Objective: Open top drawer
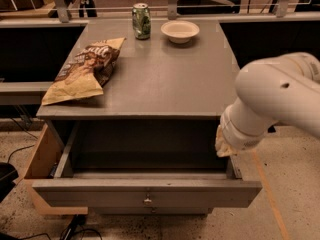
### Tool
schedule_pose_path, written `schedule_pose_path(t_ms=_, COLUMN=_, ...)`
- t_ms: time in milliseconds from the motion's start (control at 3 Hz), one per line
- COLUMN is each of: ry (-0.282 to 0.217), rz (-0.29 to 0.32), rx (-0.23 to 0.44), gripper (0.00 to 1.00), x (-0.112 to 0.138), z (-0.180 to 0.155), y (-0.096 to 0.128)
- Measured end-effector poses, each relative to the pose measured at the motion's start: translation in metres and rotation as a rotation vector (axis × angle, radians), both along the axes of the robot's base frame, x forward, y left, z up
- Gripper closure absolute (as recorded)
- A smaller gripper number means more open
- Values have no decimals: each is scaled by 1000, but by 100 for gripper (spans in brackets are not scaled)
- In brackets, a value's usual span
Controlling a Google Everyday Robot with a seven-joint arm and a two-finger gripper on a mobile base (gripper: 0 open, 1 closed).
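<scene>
The top drawer (145, 193) is a wide grey drawer with a small round metal knob (147, 201) at the centre of its front. It stands pulled out from the grey cabinet (160, 79), and its deep grey inside shows empty. My gripper (224, 146) is at the end of the white arm (280, 96). It hangs at the drawer's right side wall, near the back right corner of the opening and well away from the knob.
On the cabinet top lie a chip bag (82, 71) at the left, and a green can (141, 20) and a white bowl (180, 31) at the back. A light wooden box (42, 156) stands against the drawer's left side. Cables lie on the floor at the lower left.
</scene>
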State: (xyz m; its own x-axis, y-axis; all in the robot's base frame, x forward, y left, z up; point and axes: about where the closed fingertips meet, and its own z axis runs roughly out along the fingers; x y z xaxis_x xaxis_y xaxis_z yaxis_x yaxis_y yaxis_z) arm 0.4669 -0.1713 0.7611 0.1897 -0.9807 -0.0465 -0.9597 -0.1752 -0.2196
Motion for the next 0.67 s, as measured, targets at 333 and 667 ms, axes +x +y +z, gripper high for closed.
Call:
schedule_pose_path(t_ms=333, ry=-23, rz=-11, rx=-1, gripper=100, x=-21, z=-25, y=4)
schedule_pose_path(t_ms=667, ry=-48, rz=2, rx=36, gripper=100, x=-24, z=-44, y=8)
